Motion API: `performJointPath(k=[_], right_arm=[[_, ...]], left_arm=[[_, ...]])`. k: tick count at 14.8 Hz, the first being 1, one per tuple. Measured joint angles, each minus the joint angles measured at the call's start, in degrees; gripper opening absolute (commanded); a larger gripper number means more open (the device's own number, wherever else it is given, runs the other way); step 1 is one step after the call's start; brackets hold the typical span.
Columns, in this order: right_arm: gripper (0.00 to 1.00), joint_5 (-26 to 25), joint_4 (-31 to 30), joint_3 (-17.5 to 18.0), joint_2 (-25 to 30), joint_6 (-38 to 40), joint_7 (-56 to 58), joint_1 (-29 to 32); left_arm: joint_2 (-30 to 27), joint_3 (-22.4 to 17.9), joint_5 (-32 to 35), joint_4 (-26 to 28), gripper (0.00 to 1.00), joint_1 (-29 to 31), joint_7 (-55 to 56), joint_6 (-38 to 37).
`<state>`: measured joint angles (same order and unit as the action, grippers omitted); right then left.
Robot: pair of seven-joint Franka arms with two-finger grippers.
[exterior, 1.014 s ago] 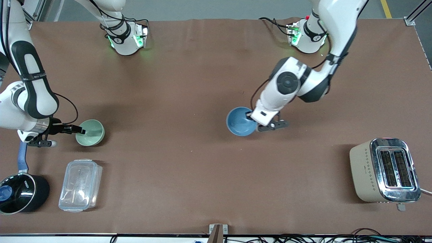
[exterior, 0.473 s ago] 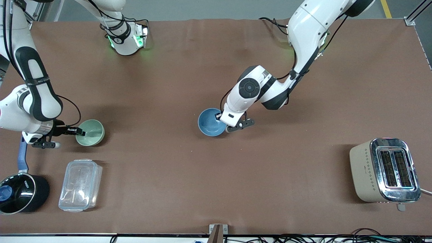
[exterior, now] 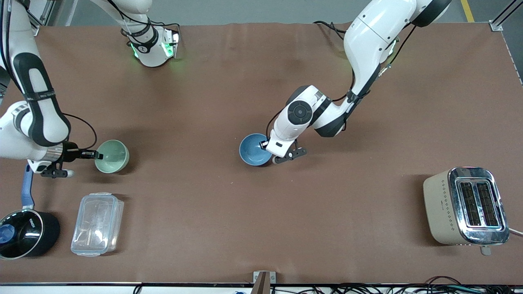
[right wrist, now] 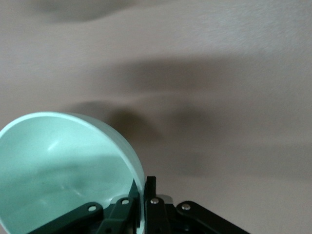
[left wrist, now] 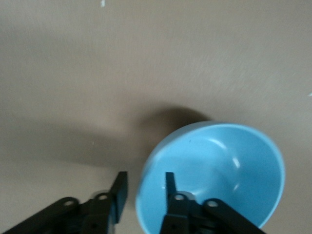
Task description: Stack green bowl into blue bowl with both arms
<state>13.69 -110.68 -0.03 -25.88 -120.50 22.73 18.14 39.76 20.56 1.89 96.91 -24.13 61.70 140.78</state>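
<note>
- Two grippers are at work, each at the rim of a bowl.
- The left gripper (exterior: 267,148) is over the middle of the table (exterior: 212,102). Its fingers (left wrist: 170,183) straddle the wall of the blue bowl (exterior: 254,149), one inside and one outside; the left wrist view shows a clear gap between the outer finger and the wall, so the jaws stand apart rather than clamped.
- The right gripper (exterior: 97,155) is closed on the rim of the green bowl (exterior: 112,156), near the right arm's end of the table. The right wrist view has its fingers (right wrist: 150,187) pinched tight on the thin wall (the front view shows only a dark tip at the rim).
- The wrist views show what the front view does not: the green bowl (right wrist: 68,165) is tipped, with a shadow on the table under its raised edge, and the blue bowl (left wrist: 214,175) stands upright, with a dark shadow beneath it.
- The blue bowl is medium blue outside and lighter inside, with small glints on the inner wall. The green bowl is pale mint, smooth and plain.
- The front view alone shows the surroundings: a clear plastic container (exterior: 97,223) and a black saucepan (exterior: 25,232) with a blue handle (exterior: 27,190) lie nearer the camera than the green bowl, and a toaster (exterior: 466,206) stands toward the left arm's end.
</note>
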Motion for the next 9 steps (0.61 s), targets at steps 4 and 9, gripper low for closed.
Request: performJointPath(k=[4,9], right_arm=[[0.00,3.5,-0.7,0.6,7.1,6.5,-7.7,-5.3],[0.00,4.4,-2.8,1.0,11.0,3.9,-28.1,-20.1]], left_arm=[[-6.9,-0.8,0.2,-2.4,1.00,3.9,-0.3,-6.5],[-20.1,-1.0,0.3,-7.3,1.00,14.1,-13.5,-24.5]])
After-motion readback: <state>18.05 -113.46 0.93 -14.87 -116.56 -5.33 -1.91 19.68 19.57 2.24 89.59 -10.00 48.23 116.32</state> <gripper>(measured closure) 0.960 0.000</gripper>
